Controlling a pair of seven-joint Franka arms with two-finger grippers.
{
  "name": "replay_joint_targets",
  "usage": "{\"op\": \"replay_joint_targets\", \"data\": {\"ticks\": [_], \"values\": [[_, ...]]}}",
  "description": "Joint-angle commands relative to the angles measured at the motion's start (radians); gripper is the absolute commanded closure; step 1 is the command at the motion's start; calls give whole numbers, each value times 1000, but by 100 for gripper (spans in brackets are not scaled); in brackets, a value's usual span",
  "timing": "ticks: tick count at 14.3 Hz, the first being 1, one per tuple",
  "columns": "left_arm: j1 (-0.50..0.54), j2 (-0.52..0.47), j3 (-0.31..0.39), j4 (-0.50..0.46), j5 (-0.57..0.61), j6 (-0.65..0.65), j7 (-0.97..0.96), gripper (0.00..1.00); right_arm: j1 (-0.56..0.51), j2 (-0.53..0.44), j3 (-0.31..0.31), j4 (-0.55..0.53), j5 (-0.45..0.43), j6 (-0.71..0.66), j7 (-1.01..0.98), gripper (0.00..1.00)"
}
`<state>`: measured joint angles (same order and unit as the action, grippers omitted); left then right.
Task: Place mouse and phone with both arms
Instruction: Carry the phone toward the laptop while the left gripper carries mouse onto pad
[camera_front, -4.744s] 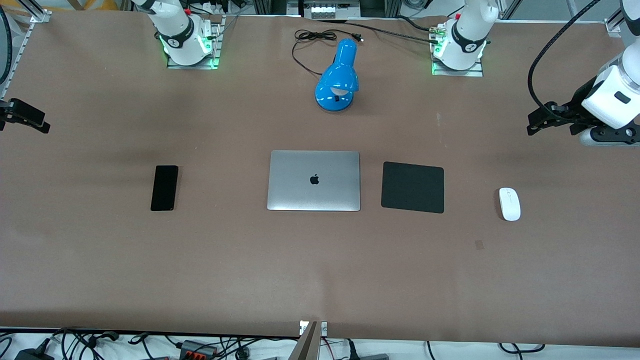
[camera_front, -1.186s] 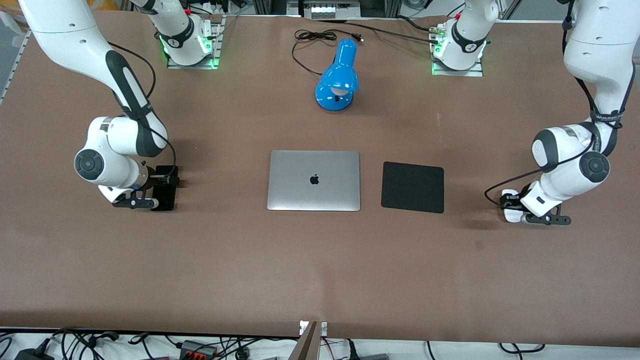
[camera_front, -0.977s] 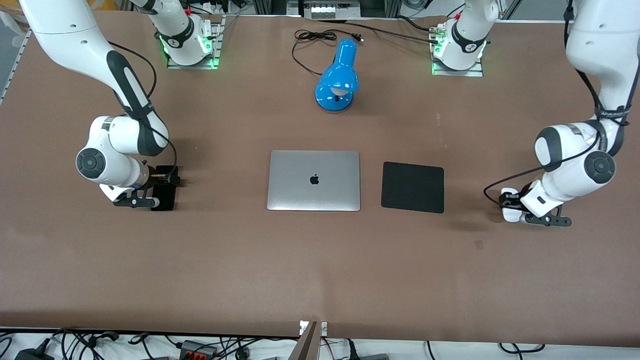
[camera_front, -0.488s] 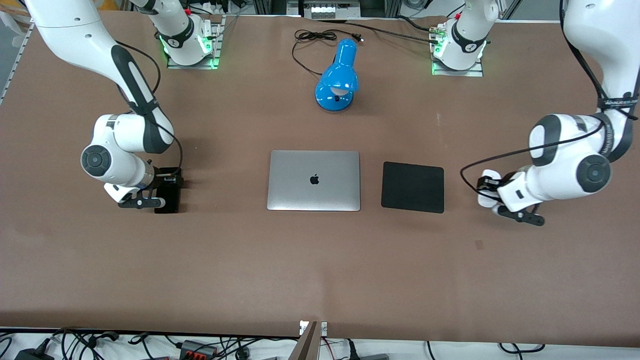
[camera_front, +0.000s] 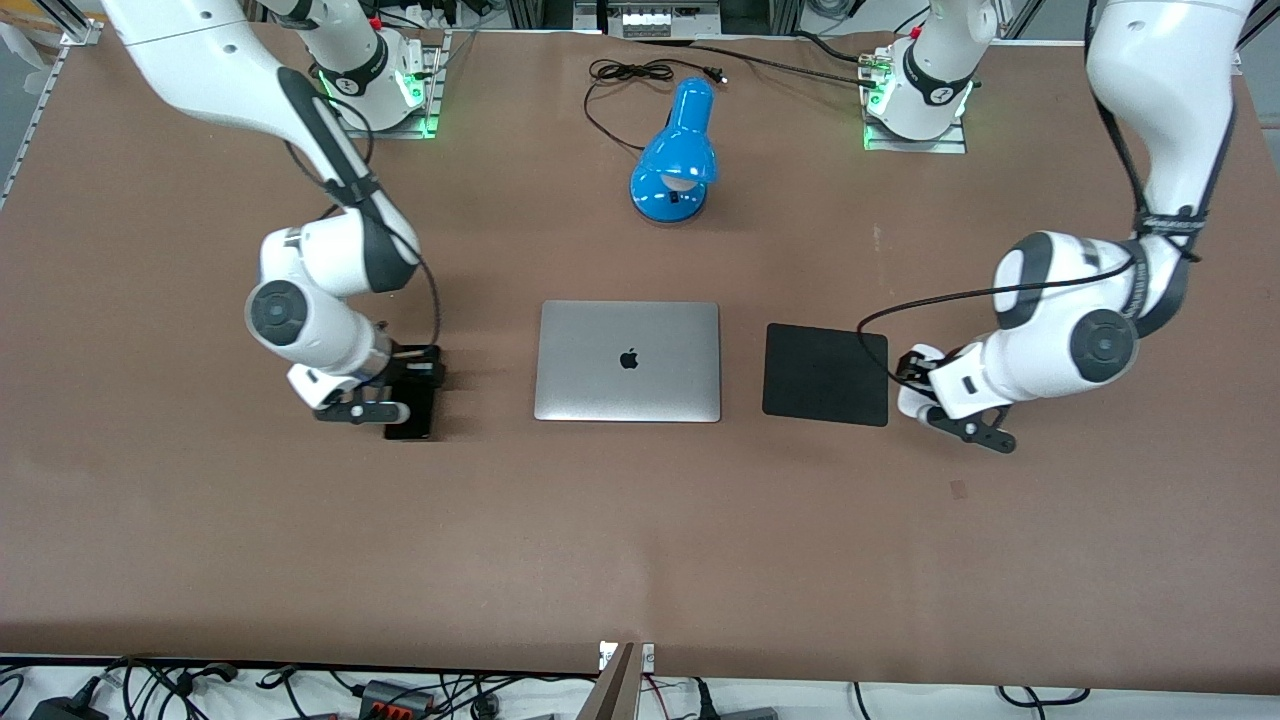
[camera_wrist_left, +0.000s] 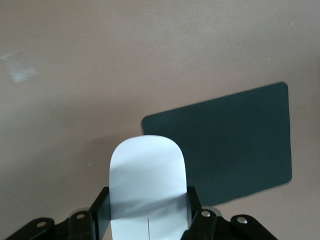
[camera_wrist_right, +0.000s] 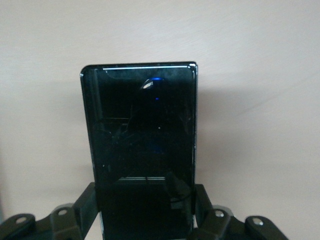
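Observation:
My left gripper (camera_front: 912, 378) is shut on the white mouse (camera_front: 908, 404) and holds it low over the table, just beside the edge of the matte black pad (camera_front: 825, 374) at the left arm's end. In the left wrist view the mouse (camera_wrist_left: 147, 172) sits between the fingers of the left gripper (camera_wrist_left: 148, 210), with the pad (camera_wrist_left: 235, 140) ahead of it. My right gripper (camera_front: 412, 385) is shut on the black phone (camera_front: 411, 416) and holds it low over bare table, between the right arm's end and the laptop. In the right wrist view the phone (camera_wrist_right: 145, 130) is clamped by its long sides in the right gripper (camera_wrist_right: 145, 210).
A closed silver laptop (camera_front: 628, 361) lies at the table's middle, with the black pad beside it. A blue desk lamp (camera_front: 676, 160) and its black cable (camera_front: 620, 75) stand farther from the front camera. Both arm bases (camera_front: 380, 90) (camera_front: 915, 95) are at the back.
Both arms came down onto their objects and closed on them. Since then each has carried its object toward the laptop: the mouse up to the pad's edge, the phone closer to the laptop.

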<state>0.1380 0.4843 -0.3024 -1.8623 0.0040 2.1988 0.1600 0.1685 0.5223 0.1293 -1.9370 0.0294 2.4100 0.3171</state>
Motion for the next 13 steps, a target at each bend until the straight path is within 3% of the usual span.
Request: {"op": "replay_joint_targets", "data": {"ticks": [1, 4, 8, 10, 12, 13], "values": [[-52, 10, -9, -96, 5, 166, -83, 72, 54, 62, 9, 46, 10, 8, 91, 79], [-129, 37, -6, -115, 17, 242, -238, 73, 68, 85, 10, 52, 10, 8, 105, 78], [-139, 57, -4, -147, 17, 286, -281, 73, 78, 99, 9, 52, 9, 23, 105, 74], [-144, 76, -4, -155, 19, 286, -341, 73, 75, 104, 9, 53, 10, 27, 109, 0], [-150, 77, -4, -155, 19, 286, -370, 70, 77, 90, 7, 85, 9, 23, 102, 0], [-152, 85, -4, -153, 19, 286, -379, 45, 68, 64, 6, 104, 9, 9, 100, 0]]}}
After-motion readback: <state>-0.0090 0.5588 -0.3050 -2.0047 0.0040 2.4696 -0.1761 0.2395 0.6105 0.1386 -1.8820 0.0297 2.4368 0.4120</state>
